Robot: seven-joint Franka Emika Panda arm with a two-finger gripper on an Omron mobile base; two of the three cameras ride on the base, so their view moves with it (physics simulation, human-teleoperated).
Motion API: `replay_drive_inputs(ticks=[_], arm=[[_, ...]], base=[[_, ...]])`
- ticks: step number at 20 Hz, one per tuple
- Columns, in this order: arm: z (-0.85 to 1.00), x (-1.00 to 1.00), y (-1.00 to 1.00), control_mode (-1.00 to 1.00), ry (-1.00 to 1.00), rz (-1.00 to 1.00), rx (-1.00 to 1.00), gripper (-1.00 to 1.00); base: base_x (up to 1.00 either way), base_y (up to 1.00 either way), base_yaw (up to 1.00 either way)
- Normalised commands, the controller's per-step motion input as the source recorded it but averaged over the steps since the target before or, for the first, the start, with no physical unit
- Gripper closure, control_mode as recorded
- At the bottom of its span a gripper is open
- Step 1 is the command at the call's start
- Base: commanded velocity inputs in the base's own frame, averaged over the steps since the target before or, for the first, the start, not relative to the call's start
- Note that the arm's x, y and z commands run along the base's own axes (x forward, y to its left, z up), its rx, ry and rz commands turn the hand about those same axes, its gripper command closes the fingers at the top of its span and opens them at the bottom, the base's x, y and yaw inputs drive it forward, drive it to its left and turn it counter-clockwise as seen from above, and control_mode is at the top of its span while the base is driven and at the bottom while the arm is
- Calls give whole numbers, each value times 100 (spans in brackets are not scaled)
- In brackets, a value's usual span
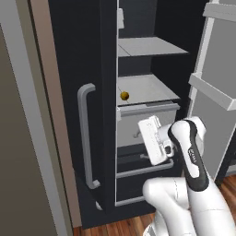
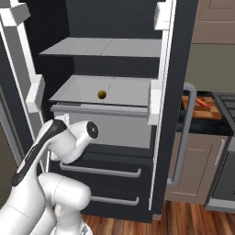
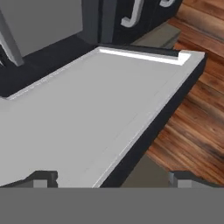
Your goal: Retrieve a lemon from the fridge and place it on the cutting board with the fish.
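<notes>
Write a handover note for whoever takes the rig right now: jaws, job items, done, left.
Gripper: jaws open, empty, hand low in front of the fridge.
Lemon: on the lower inner shelf, untouched.
Cutting board: on the counter right of the fridge, fish on it.
Done: both fridge doors open.
Left: reach in, grasp lemon, carry it to the board.

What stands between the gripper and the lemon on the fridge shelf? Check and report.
Nothing visible blocks it. The fridge doors are open, and the lemon sits alone near the front of the light grey shelf. The open gripper is lower down, aimed at an open door's inner panel and the floor, so it must rise and turn toward the shelf.
</notes>
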Motion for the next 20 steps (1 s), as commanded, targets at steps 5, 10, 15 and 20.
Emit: replay_drive_inputs(ticks=[5, 10, 15, 20], arm=[[-59, 25, 61, -100, 13, 5, 6, -100], [-43, 9, 70, -100, 14, 1, 5, -100], [-31, 1, 63, -100, 24, 0, 1, -100], [-29, -7, 70, -100, 29, 1, 1, -100]], base=[[0, 0, 0], [0, 0, 0], [0, 0, 0], [0, 0, 0]])
